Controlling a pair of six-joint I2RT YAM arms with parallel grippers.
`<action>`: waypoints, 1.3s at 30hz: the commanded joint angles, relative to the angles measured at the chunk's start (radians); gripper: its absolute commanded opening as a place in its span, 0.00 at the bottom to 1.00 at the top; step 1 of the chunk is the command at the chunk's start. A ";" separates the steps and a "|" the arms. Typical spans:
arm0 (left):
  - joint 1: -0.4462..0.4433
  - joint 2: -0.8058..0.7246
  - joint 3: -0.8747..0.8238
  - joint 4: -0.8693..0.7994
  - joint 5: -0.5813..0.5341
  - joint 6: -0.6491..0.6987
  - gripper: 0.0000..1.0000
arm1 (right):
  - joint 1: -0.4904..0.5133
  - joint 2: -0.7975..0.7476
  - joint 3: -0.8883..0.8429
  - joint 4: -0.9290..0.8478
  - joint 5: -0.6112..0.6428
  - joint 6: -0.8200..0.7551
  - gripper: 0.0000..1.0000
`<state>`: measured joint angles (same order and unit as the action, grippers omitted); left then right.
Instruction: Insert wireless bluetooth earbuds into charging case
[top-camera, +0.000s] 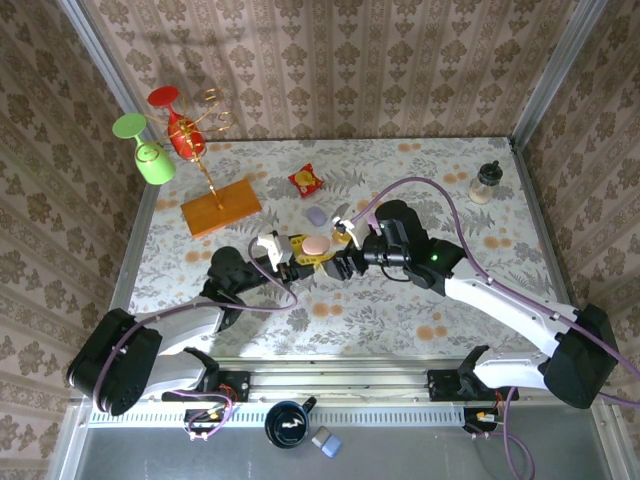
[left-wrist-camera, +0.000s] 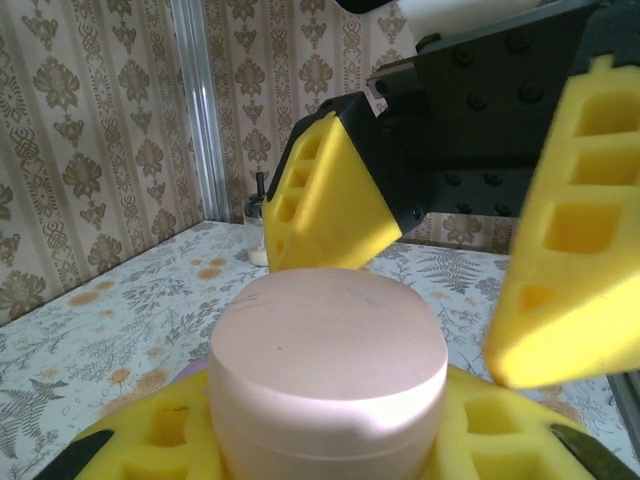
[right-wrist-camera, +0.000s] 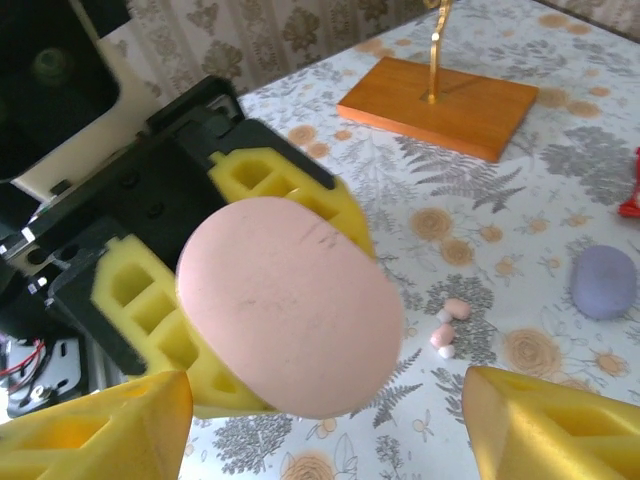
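Clenched on the closed pink charging case (left-wrist-camera: 325, 360), the left hand (top-camera: 306, 250) holds it, seemingly clear of the floral surface (right-wrist-camera: 520, 200). Its yellow foam pads (right-wrist-camera: 280, 185) press on the case's lower half from both sides, leaving the lid seam exposed above them. The right hand (left-wrist-camera: 450, 235) hangs spread just beyond the lid, its two yellow fingers (left-wrist-camera: 335, 205) wide apart, touching nothing and with nothing between them.

The step in hand looks to be opening the lid. Done well, the left hand would keep its clench low, under the seam, so the top half is free to swing. The right hand would come in level, set one fingertip at the seam on the side away from the hinge, and lift gently. Squeezing the smooth, rounded shell could squirt it out of the foam. Which side carries the hinge cannot be told.

The wireless bluetooth earbuds (right-wrist-camera: 447, 325), small pale pink and whitish pieces, lie together on the surface just past the case, not yet picked up. A lilac case (right-wrist-camera: 604, 282) rests farther off to the side, and an orange wooden base (right-wrist-camera: 440, 100) stands farther back.
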<state>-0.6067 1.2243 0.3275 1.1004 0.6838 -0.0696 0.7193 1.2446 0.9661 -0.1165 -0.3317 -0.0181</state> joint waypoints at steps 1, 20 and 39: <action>0.003 0.009 -0.022 0.069 -0.014 -0.023 0.30 | 0.003 0.008 0.042 0.055 0.090 0.073 0.72; 0.008 0.048 -0.069 0.167 -0.034 -0.063 0.30 | -0.051 -0.054 0.010 0.140 0.178 0.286 0.72; 0.191 -0.145 -0.162 -0.018 -0.400 -0.082 0.29 | -0.112 0.217 0.013 0.029 0.235 0.508 0.70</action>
<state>-0.4492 1.1233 0.1802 1.1439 0.3855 -0.1257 0.5690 1.3979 0.9051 -0.0059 -0.1349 0.5163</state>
